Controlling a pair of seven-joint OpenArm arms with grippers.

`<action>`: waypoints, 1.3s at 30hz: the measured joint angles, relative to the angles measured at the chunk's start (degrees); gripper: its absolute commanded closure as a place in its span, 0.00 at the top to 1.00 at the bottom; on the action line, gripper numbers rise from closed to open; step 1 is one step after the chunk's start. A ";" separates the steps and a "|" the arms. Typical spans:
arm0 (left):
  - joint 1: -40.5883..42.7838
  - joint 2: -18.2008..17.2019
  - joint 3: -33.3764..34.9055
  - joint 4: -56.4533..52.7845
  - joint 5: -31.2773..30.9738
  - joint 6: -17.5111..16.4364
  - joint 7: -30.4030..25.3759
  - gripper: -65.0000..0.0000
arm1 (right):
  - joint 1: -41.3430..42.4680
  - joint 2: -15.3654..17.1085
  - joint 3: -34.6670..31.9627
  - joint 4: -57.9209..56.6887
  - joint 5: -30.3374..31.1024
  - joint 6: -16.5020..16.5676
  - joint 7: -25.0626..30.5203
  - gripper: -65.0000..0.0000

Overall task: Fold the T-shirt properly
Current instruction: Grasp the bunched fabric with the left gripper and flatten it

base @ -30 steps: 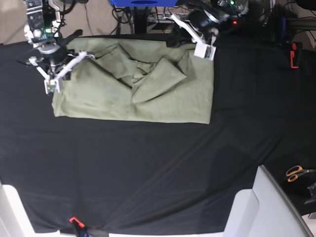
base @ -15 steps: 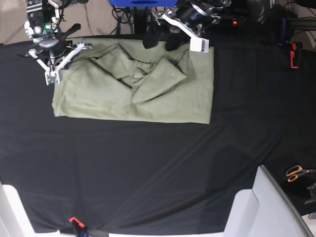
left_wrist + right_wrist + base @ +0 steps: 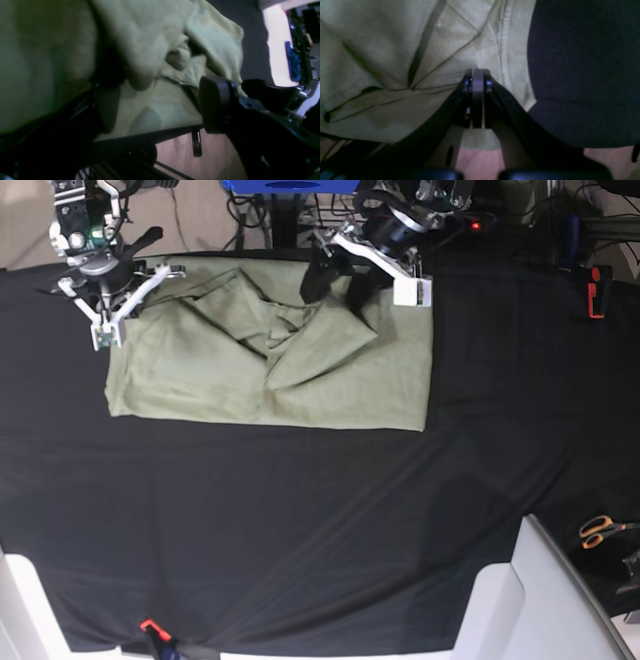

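Right now the T-shirt [image 3: 270, 350] lies along the far edge of the black table cloth [image 3: 320, 530], toward the far-left corner in the base view, half folded into a rough rectangle with a sleeve and loose flaps bunched across its middle. The right gripper [image 3: 475, 75] has its fingers pressed together over the shirt's hemmed edge by that far-left corner; whether any cloth is pinched between them cannot be told. The left gripper [image 3: 340, 275] hovers spread apart over the bunched folds at the far edge, one dark finger pad [image 3: 215, 105] close above the cloth and nothing caught between the jaws.

The cotton looks light, limp and wrinkle-prone, so it will likely sag and drag when lifted instead of holding its shape. A sound hold would be a thick seam or hem near a corner, where doubled layers give grip, with both arms lifting evenly so the folded stack does not slide apart.
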 measured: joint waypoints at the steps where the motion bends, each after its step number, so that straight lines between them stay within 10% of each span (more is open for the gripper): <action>1: 0.00 0.00 0.00 0.00 0.00 0.02 0.02 0.74 | 0.00 0.31 0.04 0.00 -0.07 -0.22 0.00 0.00; 15: -3.50 0.00 0.11 -1.75 0.00 0.26 0.70 0.73 | 0.20 0.48 0.15 0.00 -0.02 -0.15 -0.02 0.00; 31: -5.09 -0.02 0.76 -3.28 0.00 0.26 1.25 0.03 | 1.11 0.48 0.15 0.00 -0.02 -0.17 0.04 0.00; 39: -7.06 -0.15 0.76 -3.28 0.02 0.26 8.57 0.00 | 1.11 0.48 0.15 0.00 0.00 -0.17 0.02 0.00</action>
